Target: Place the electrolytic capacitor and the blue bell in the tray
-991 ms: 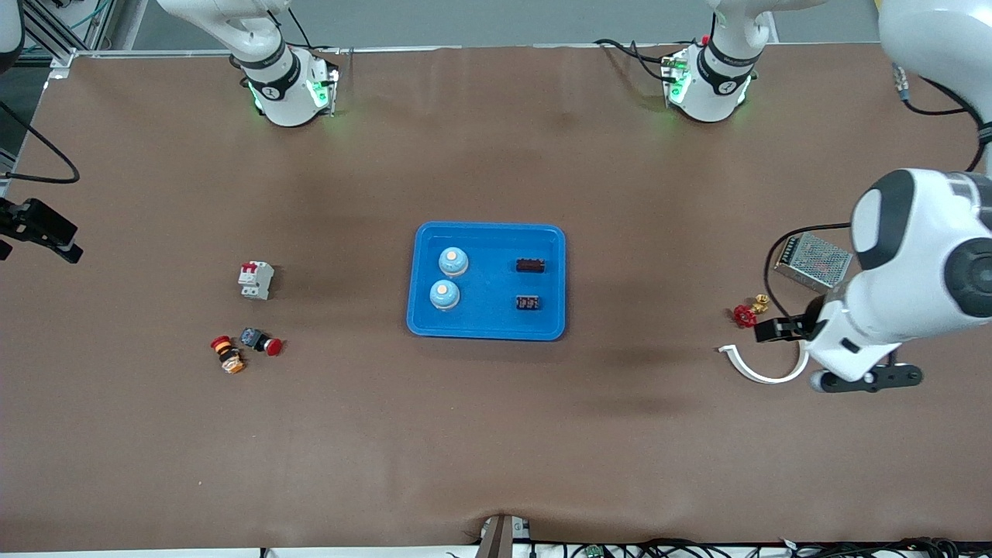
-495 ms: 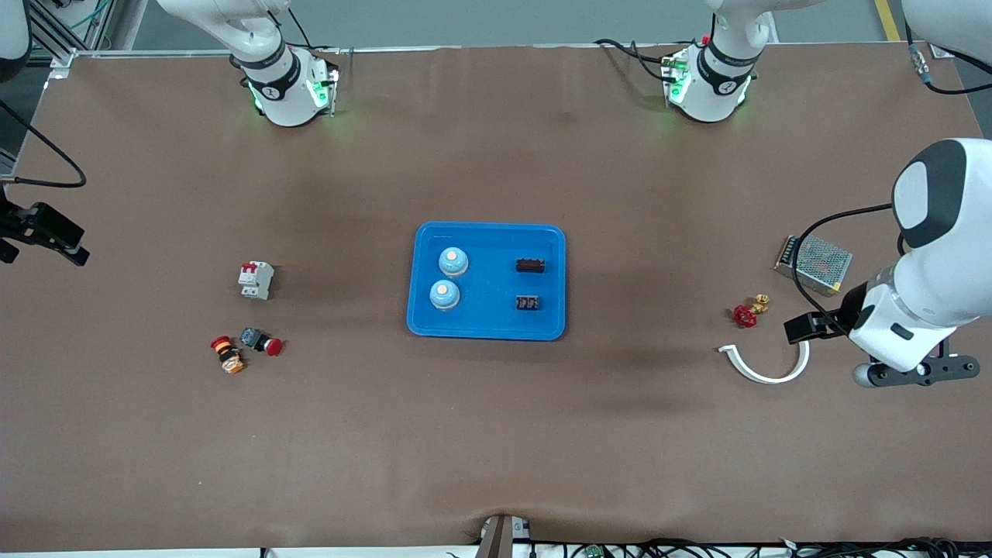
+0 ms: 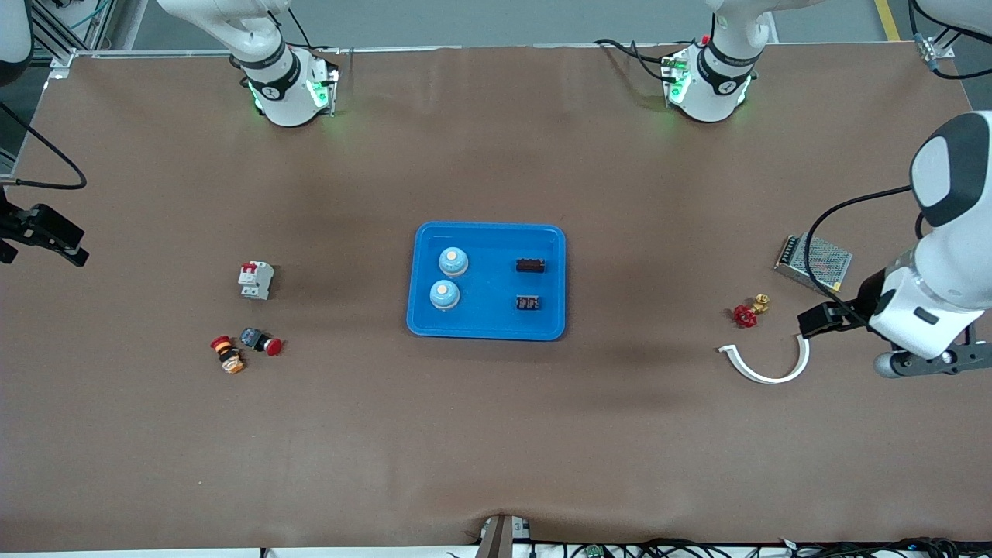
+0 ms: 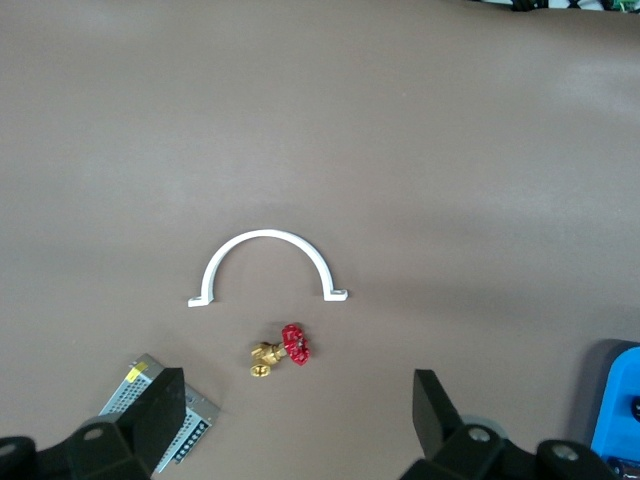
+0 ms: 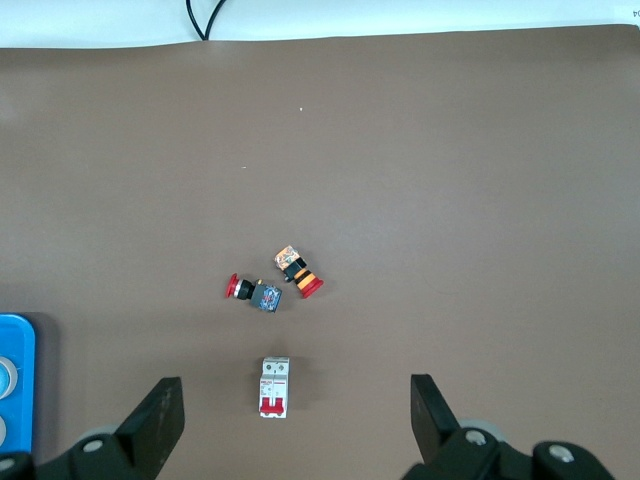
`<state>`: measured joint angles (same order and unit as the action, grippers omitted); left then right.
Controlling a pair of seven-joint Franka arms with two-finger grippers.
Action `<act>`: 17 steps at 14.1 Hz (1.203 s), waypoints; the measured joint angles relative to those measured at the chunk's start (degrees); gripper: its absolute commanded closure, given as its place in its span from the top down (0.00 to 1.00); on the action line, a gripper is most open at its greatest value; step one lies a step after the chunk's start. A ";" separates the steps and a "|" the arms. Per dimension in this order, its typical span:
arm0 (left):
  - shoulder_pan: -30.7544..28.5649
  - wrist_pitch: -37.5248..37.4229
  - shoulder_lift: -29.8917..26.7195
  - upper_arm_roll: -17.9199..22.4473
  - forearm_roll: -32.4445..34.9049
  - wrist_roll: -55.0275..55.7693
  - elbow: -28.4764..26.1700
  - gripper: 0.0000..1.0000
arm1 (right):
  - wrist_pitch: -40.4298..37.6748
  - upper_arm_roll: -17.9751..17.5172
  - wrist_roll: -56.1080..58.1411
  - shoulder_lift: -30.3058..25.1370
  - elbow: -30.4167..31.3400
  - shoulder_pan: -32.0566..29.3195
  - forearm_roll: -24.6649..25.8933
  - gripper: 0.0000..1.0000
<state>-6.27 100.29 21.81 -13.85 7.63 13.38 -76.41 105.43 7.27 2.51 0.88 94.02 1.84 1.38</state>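
Observation:
The bright-blue tray (image 3: 488, 248) lies at the table's middle. In it sit two blue bells (image 3: 453, 261) (image 3: 444, 294) and two dark electrolytic capacitors (image 3: 530, 266) (image 3: 528, 302). My left gripper (image 4: 297, 415) is open and empty, high over the left arm's end of the table, above a red valve and a white clamp; it also shows in the front view (image 3: 922, 363). My right gripper (image 5: 295, 415) is open and empty, high over a circuit breaker at the right arm's end. The tray's edge shows in both wrist views (image 4: 615, 400) (image 5: 15, 380).
A white circuit breaker (image 3: 256, 280) and two red push buttons (image 3: 261, 342) (image 3: 227, 354) lie toward the right arm's end. A red-handled brass valve (image 3: 745, 314), a white half-round clamp (image 3: 763, 364) and a metal mesh box (image 3: 814, 262) lie toward the left arm's end.
My left arm has drawn away from the tray toward its own end of the table, off the clamp and valve. The right arm has barely moved. The things in the tray stay put.

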 measured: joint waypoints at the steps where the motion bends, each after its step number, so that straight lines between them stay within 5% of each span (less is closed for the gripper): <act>1: -0.09 -0.69 -0.53 0.06 0.00 -0.51 -0.02 1.00 | 0.00 0.02 0.00 0.11 -0.02 -0.01 0.03 1.00; 3: 0.46 -1.63 -1.45 0.64 -0.57 -1.21 -0.05 1.00 | 0.02 0.09 0.00 0.25 -0.15 -0.09 0.04 1.00; 7: 5.48 -3.80 -4.62 8.33 -6.35 -4.70 -0.28 1.00 | 0.02 0.17 0.00 0.39 -0.44 -0.13 0.03 1.00; 17: 6.46 -7.58 -14.43 11.53 -7.74 -10.62 -6.33 1.00 | 0.01 0.20 0.00 0.47 -1.47 -0.16 0.00 1.00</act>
<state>0.19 92.71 7.38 -2.32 -0.10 2.76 -82.74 105.43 7.47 2.51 1.35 92.55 1.68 1.38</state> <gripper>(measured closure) 0.000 0.000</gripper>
